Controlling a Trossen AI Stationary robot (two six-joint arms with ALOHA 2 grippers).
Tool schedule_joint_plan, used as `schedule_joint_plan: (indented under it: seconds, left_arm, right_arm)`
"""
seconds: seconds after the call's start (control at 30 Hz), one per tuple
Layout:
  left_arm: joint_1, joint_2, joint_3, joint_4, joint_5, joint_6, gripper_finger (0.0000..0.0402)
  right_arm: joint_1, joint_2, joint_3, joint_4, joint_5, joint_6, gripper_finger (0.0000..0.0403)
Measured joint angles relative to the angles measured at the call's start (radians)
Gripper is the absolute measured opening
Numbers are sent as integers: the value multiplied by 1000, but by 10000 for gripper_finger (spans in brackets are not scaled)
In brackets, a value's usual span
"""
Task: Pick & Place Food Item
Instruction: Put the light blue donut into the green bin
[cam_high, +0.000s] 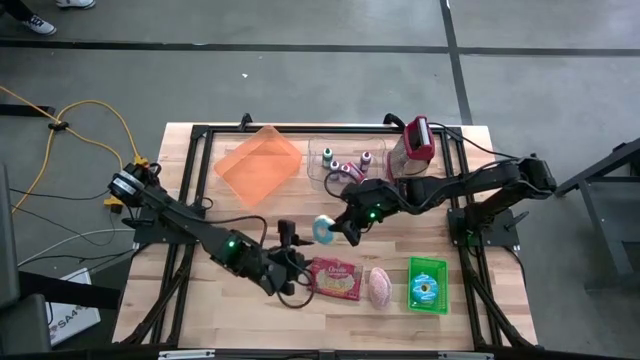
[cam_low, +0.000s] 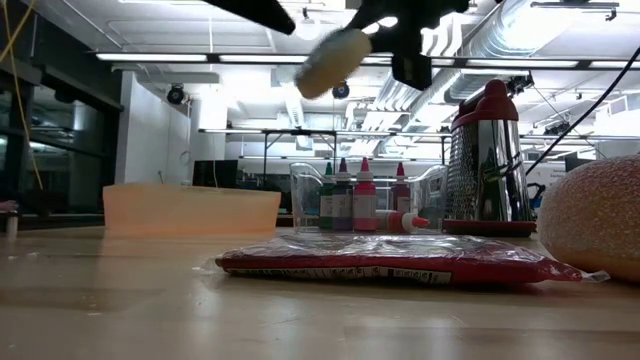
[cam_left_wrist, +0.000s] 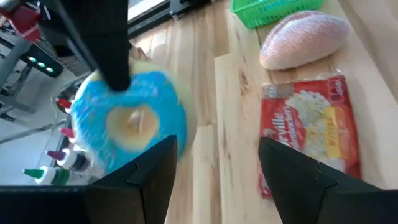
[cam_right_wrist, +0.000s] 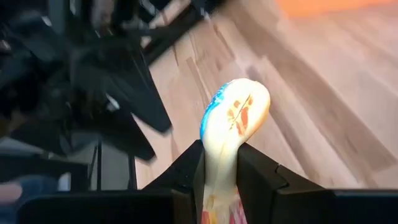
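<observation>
High view: right claw (cam_high: 343, 229) clamps the blue-iced donut (cam_high: 324, 229) aloft; left claw (cam_high: 290, 250) gapes empty; placing remains.

From my low camera the doughnut (cam_low: 333, 62) is a smear and both arms run off the top edge. The bread roll (cam_low: 592, 218) is cut by the side. My left wrist camera loses only the lower part of the popcorn packet (cam_left_wrist: 311, 140) behind one finger.

The right hand (cam_right_wrist: 221, 165) pinched a blue-frosted donut (cam_right_wrist: 233, 134) edge-on between its dark fingers (cam_right_wrist: 264, 177), above the wooden counter (cam_right_wrist: 298, 106); the other arm's dark, blurred hand (cam_right_wrist: 118, 81) showed beyond.
</observation>
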Motion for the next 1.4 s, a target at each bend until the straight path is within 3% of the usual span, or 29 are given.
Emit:
schedule_joint_plan:
  seconds: [0.17, 0.5, 0.77, 1.0, 1.2, 1.4]
  left_arm:
    - [-26, 0, 0, -59, 1, -67, 218]
    - [-38, 0, 0, -65, 2, -112, 218]
    - [-38, 2, 0, -85, 96, -149, 218]
    - [-37, 10, 0, -85, 109, -210, 218]
    - [-33, 10, 0, -83, 108, -238, 218]
    - [-33, 10, 0, -78, 108, -243, 218]
  right_arm:
    - [-9, -29, 0, -140, -71, -49, 69]
    - [-7, -118, 0, -486, -76, -160, 69]
    - [51, -236, 0, -754, -57, -238, 69]
    - [199, -340, 0, -909, 95, -150, 69]
    - [367, -346, -6, -1022, 212, -5, 69]
    - [479, -342, -92, -998, 228, 91, 69]
